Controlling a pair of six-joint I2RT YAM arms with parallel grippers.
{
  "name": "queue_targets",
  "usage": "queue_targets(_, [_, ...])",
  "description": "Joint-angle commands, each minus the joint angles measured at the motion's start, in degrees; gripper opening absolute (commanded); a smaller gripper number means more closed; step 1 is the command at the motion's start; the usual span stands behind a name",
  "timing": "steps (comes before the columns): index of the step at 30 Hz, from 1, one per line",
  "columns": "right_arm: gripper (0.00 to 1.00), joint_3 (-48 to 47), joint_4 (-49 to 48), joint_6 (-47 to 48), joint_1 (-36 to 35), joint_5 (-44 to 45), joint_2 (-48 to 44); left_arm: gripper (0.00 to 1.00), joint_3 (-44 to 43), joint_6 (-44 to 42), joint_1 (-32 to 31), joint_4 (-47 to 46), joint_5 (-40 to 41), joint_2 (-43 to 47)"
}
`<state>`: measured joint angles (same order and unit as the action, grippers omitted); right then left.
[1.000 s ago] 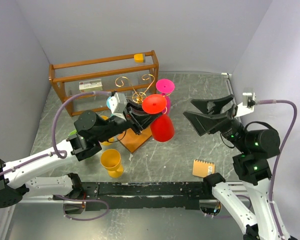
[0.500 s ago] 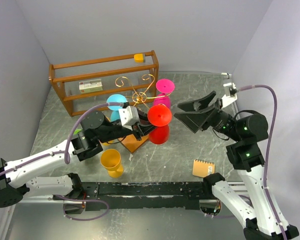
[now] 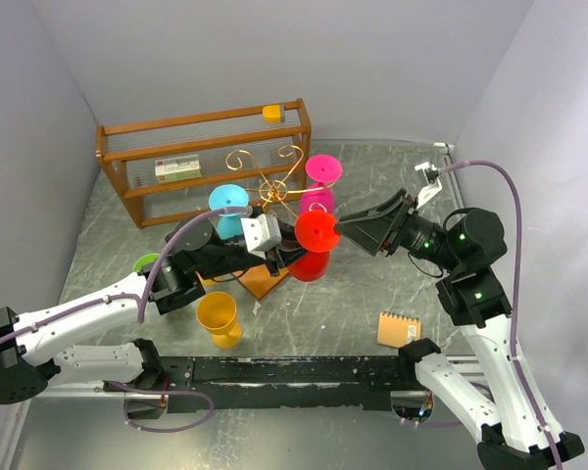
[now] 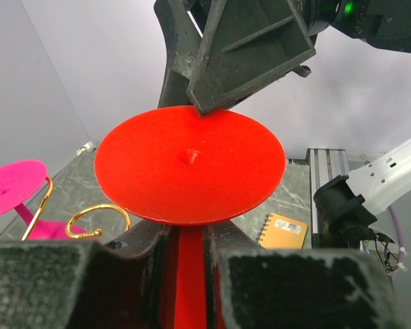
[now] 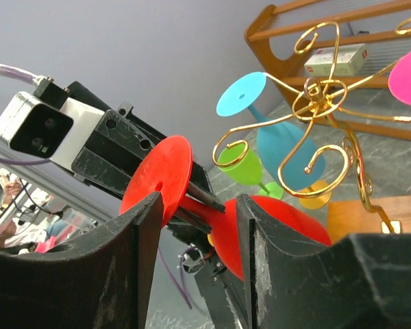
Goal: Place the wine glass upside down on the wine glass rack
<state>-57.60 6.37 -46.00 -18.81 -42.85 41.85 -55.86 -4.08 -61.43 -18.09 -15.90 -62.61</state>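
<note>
While the left gripper (image 4: 189, 264) clamps its black fingers (image 4: 41, 288) on the stem, the red plastic wine glass (image 4: 190, 171) hangs inverted in the air: flat foot up, bowl down, tilted toward the right arm. It sits just right of the gold wire wine glass rack (image 3: 268, 184), below the scroll arms and hooked on none of them, with the bowl beside the rack's square orange-brown wooden base (image 3: 262, 281).

Right gripper (image 5: 198, 205): jaws apart, gripping nothing. In the left wrist view one fingertip (image 4: 204, 106) touches the rim of the red foot. The right wrist view frames the foot and stem in the gap.

- Cyan wine glass (image 3: 227, 204): foot up, left of the rack post.
- Pink wine glass (image 3: 321, 176): foot up, behind-right of it.
- Green glass (image 3: 147, 262): further left, mostly hidden by the left arm.
- Yellow plastic goblet (image 3: 219, 318): upright on the grey marbled table (image 3: 353, 304).
- Tan spiral notepad (image 3: 399, 329): flat near the right arm's base.
- Brown wooden slatted shelf (image 3: 127, 191): at the back, with a small yellow block (image 3: 271, 113) on its top rail.
</note>
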Motion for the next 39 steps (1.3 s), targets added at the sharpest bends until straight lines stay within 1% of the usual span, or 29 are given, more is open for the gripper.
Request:
queue_targets(1, [0.45, 2.60, 1.86, -2.47, 0.08, -1.22, -0.70, 0.07, -0.14, -1.58, 0.17, -2.70, -0.65, 0.12])
queue_targets(4, [0.43, 4.24, -0.15, -4.63, 0.04, -2.05, -1.09, 0.07, -0.13, -1.92, 0.10, -3.04, -0.29, -0.22])
queue_targets(11, [0.36, 5.79, -1.15, -7.69, 0.08, -3.58, -1.24, 0.07, -0.53, -2.34, 0.16, -3.28, -0.13, -1.09])
queue_targets(16, [0.27, 8.67, -8.34, -14.40, 0.06, -5.93, -2.31, 0.07, -0.27, -2.04, 0.17, -3.72, 0.05, -1.37])
queue_targets(19, [0.22, 9.25, -10.23, -16.51, 0.08, -6.23, -2.76, 0.07, -0.25, -2.12, 0.17, -3.67, 0.21, -1.44])
queue_targets(21, [0.17, 9.26, -10.32, -17.31, 0.07, -6.26, -2.67, 0.07, -0.35, -2.15, 0.17, -3.46, 0.17, -1.60])
queue_targets(24, [0.02, 8.90, -9.46, -18.12, 0.08, -5.98, -2.36, 0.07, -0.40, -1.79, 0.17, -3.34, 0.43, -1.68])
queue_targets(26, [0.00, 8.28, -7.59, -18.01, 0.09, -5.21, -2.27, 0.08, -0.39, -1.28, 0.17, -3.13, 1.12, -1.57])
queue_targets(29, [0.00, 6.97, -3.58, -16.76, 0.01, -3.94, -2.07, 0.16, -0.37, -0.49, 0.17, -2.31, 2.11, -1.14])
queue_targets(35, [0.00, 5.49, 2.31, -16.90, 0.04, -1.65, -1.93, 0.39, -0.19, 0.38, 0.16, -0.08, 1.91, 0.20])
queue_targets(36, [0.00, 5.16, 3.63, -16.81, 0.08, -0.93, -1.84, 0.44, -0.07, 0.46, 0.17, 0.36, 1.92, 0.54])
queue_targets(39, [0.00, 4.49, 6.44, -16.82, 0.08, 1.08, -1.96, 0.52, 0.57, 0.56, 0.17, 1.44, 2.53, 1.95])
